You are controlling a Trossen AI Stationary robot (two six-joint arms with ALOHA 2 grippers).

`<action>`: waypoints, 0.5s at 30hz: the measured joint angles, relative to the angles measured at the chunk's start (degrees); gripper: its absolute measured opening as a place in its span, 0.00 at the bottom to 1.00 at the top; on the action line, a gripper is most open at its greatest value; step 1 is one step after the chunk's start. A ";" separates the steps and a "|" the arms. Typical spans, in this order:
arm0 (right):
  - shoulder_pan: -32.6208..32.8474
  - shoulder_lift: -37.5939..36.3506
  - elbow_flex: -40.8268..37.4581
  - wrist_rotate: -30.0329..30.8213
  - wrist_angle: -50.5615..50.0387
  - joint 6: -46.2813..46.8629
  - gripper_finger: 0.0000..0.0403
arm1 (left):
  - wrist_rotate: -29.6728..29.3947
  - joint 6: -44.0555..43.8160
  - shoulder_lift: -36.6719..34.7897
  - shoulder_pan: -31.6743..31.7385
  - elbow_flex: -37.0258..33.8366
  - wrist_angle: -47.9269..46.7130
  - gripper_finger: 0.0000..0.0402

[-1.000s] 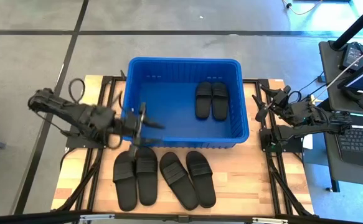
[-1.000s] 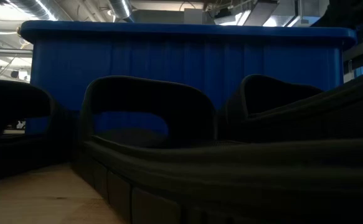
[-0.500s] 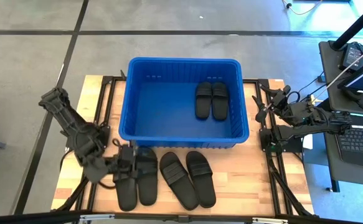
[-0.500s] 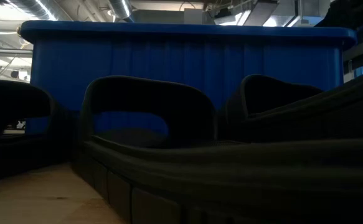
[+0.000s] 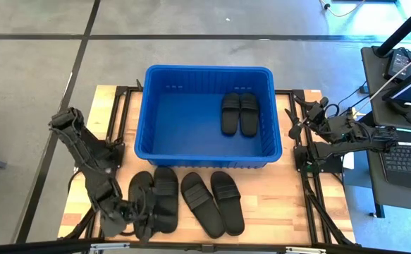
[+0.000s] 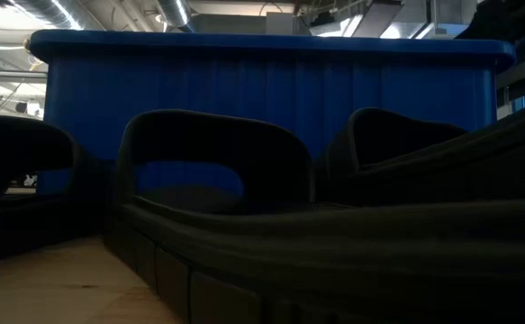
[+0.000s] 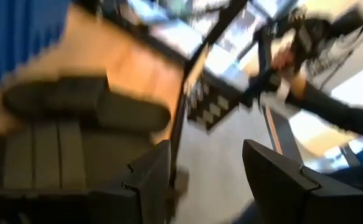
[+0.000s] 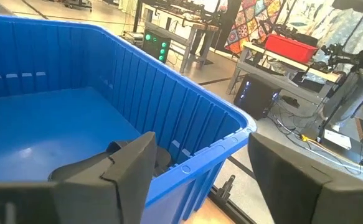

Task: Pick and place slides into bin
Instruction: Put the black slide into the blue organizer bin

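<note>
Seen from above, the blue bin (image 5: 209,116) holds two slides (image 5: 238,113) side by side near its right wall; the low view shows only its front wall beyond looming dark sandals. Four more slides (image 5: 187,201) lie in a row on the wooden table (image 5: 275,197) just in front of the bin. The left gripper (image 5: 140,219), fingers spread and empty, hangs over the leftmost slide. The right gripper (image 5: 295,121), open and empty, waits beside the bin's right wall.

no readable text, no labels, no brand marks, no numbers on anything in view
</note>
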 joint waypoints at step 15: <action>0.00 0.08 0.00 0.00 -0.03 3.18 0.63 | 38.01 -38.03 5.95 -1.41 0.14 -33.91 0.48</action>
